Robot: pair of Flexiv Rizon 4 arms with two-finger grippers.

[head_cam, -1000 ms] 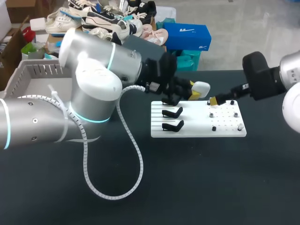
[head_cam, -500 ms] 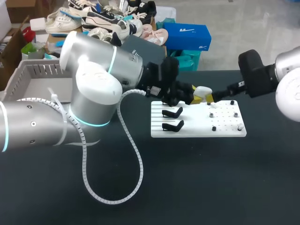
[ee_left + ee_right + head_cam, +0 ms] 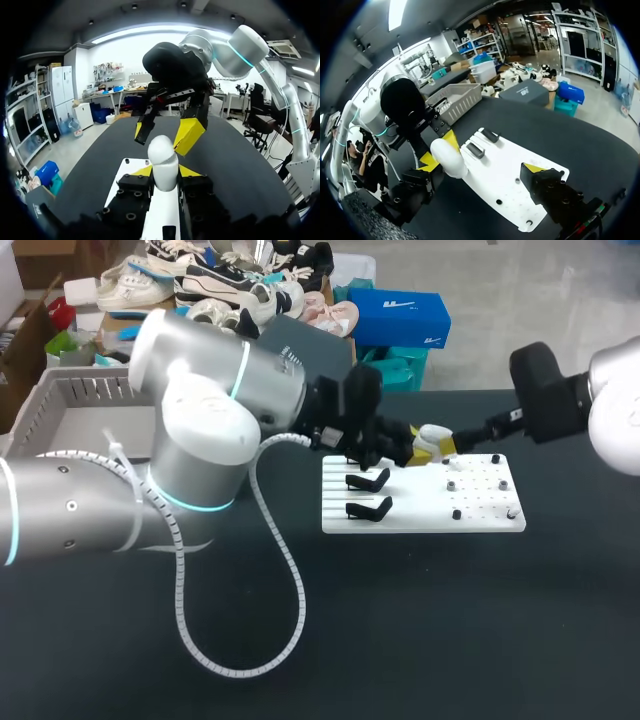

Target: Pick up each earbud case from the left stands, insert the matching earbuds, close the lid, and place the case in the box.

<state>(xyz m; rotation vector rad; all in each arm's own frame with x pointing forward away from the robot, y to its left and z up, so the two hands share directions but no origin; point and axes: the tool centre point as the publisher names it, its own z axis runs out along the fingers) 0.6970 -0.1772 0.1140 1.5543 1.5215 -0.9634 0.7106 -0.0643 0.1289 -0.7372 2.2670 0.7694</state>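
The left pincer [image 3: 164,171] is clamped on the white earbud case [image 3: 161,150] and holds it up over the far end of the white board [image 3: 420,518]. The right pincer [image 3: 480,165] has its fingers wide apart, with one finger close beside the case. Three black stands [image 3: 368,480] sit on the board, under the left arm. A white cable [image 3: 285,570] loops down over the dark counter [image 3: 450,640]. The grey box [image 3: 95,390] sits well apart, at the far left. The board lies well away from the counter's near edge.
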